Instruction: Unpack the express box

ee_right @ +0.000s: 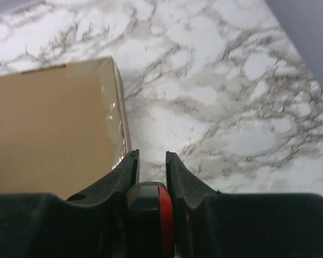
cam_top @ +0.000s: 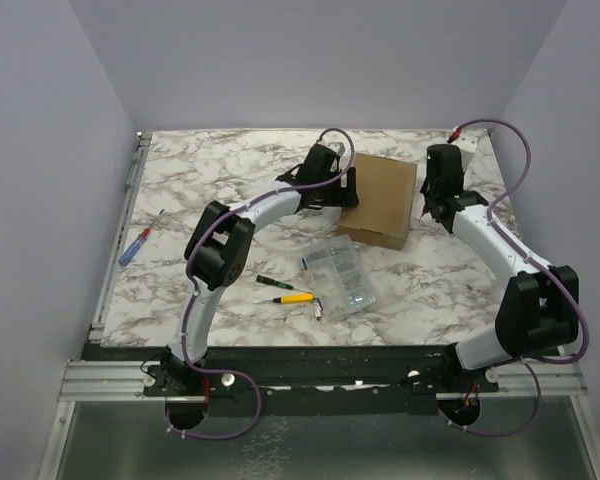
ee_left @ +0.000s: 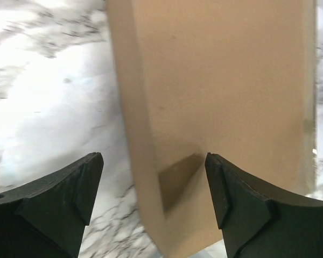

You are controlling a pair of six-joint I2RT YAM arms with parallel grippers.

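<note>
The express box [cam_top: 380, 198] is a flat plain brown cardboard box, lid closed, lying at the back middle of the marble table. My left gripper [cam_top: 338, 190] is at its left side. In the left wrist view the gripper [ee_left: 153, 158] is open and straddles the box [ee_left: 220, 80] edge, one finger over the lid and one over the table. My right gripper [cam_top: 435, 205] is just off the box's right side. In the right wrist view it [ee_right: 152, 156] is shut on a black and red tool [ee_right: 151, 215], beside the taped box [ee_right: 48, 123] edge.
A clear plastic compartment case [cam_top: 340, 277] lies in front of the box. Left of it are a yellow-handled screwdriver [cam_top: 285, 298] and a small dark one [cam_top: 270, 282]. A blue and red screwdriver [cam_top: 135, 243] lies near the table's left edge. Walls enclose the table on three sides.
</note>
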